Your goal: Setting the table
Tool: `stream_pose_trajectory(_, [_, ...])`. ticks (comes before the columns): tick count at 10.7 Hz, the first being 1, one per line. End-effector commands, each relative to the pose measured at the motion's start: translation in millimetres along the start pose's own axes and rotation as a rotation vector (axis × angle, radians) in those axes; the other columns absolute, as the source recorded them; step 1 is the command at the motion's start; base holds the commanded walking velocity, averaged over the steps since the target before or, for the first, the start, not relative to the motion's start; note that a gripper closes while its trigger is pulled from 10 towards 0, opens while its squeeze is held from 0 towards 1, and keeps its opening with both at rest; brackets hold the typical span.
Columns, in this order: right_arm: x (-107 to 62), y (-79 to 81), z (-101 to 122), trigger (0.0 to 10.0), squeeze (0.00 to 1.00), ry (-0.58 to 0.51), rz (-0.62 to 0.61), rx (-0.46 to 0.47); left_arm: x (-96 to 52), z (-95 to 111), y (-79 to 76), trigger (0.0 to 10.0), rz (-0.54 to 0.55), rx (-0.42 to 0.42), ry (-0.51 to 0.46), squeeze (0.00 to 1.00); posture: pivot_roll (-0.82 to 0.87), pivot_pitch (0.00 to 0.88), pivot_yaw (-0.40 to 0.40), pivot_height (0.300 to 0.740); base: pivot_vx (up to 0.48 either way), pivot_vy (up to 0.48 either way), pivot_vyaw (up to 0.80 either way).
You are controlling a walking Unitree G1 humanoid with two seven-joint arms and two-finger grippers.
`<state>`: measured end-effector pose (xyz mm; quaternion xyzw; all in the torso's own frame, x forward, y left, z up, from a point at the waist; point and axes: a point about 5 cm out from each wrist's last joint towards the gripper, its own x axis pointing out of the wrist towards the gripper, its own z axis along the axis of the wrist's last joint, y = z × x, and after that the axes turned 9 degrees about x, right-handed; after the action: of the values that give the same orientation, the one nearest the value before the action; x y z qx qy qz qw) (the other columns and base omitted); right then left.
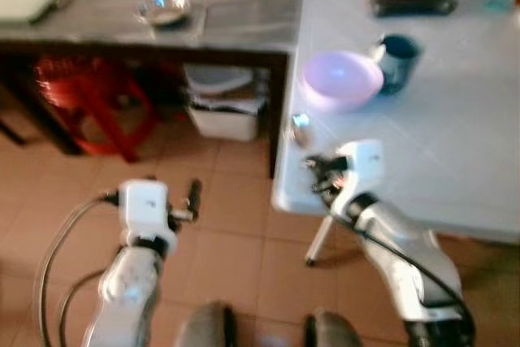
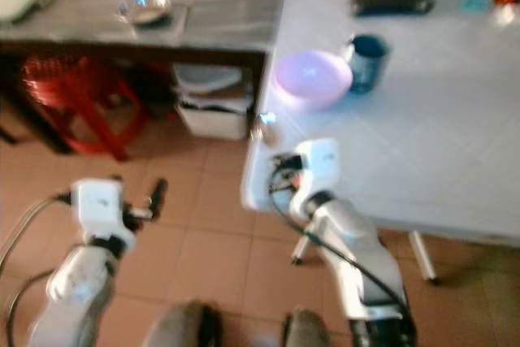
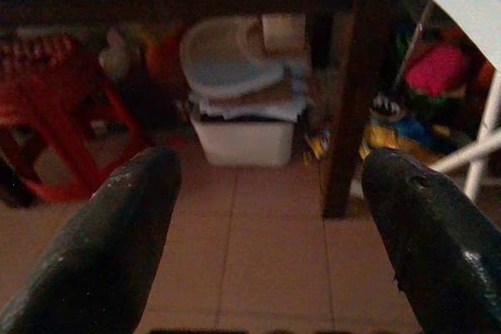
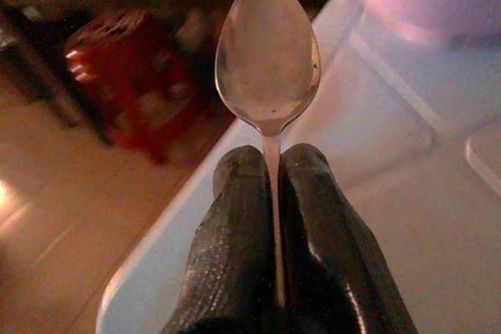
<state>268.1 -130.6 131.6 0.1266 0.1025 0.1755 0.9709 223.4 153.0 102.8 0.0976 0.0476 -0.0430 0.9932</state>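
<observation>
The right gripper is pinching a spoon by its handle, bowl pointing toward twelve o'clock over the white table's near corner. A lilac bowl is sitting near, at one o'clock. The left gripper is hanging spread above floor tiles.

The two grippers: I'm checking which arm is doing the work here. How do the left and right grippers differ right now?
The right gripper is shut on a metal spoon, while the left gripper is open and holds nothing. The right gripper is at the edge of the white table, near the purple bowl; the left gripper is over the tiled floor, pointing under the dark table. Both have two black fingers.
</observation>
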Motion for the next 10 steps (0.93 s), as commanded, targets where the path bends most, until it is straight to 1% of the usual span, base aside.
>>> stream_pose_trajectory(1, [2.1, 5.4, 4, 10.0, 0.0, -0.035, 0.013, -0.016, -0.9, -2, 6.6, 10.0, 0.025, 0.027, 0.002, 0.0, -0.02, 0.119, 0.032, 0.74, 0.319, 0.356, 0.0])
stream_pose_trajectory(2, [2.7, -3.4, 7, 10.0, 0.0, -0.068, -0.043, -0.048, 0.3, 1, 6.9, 10.0, 0.043, 0.064, -0.022, 0.0, -0.02, 0.11, 0.035, 0.74, 0.412, 0.244, 0.0])
stream_pose_trajectory(3, [3.5, -5.9, 8, 10.0, 0.0, -0.078, -0.056, -0.058, 1.4, 1, 7.1, 10.0, 0.049, 0.072, -0.03, 0.0, -0.02, 0.11, 0.034, 0.74, 0.424, 0.0, 0.0])
stream_pose_trajectory(4, [5.0, -10.3, 14, 10.0, 0.0, -0.112, -0.072, -0.075, 4.7, 4, 8.5, 10.0, 0.055, 0.069, -0.042, 0.0, -0.03, 0.111, 0.034, 0.74, 0.45, 0.0, 0.0])
stream_pose_trajectory(5, [6.4, -14.3, 17, 10.0, 0.0, -0.123, -0.092, -0.089, 6.5, 5, 9.9, 10.0, 0.063, 0.067, -0.047, 0.0, -0.03, 0.111, 0.034, 0.74, 0.454, 0.0, 0.0])
stream_pose_trajectory(7, [9.1, -17.8, 21, 10.0, 0.0, -0.152, -0.116, -0.109, 8.8, 6, 8.6, 10.0, 0.057, 0.065, -0.061, 0.0, -0.03, 0.105, 0.036, 0.74, 0.467, 0.0, 0.0])
stream_pose_trajectory(10, [8.8, -23.3, 22, 10.0, 0.0, -0.171, -0.155, -0.118, 11.5, 7, 7.4, 10.0, 0.049, 0.067, -0.069, 0.0, -0.03, 0.096, 0.039, 0.74, 0.469, 0.0, 0.0])
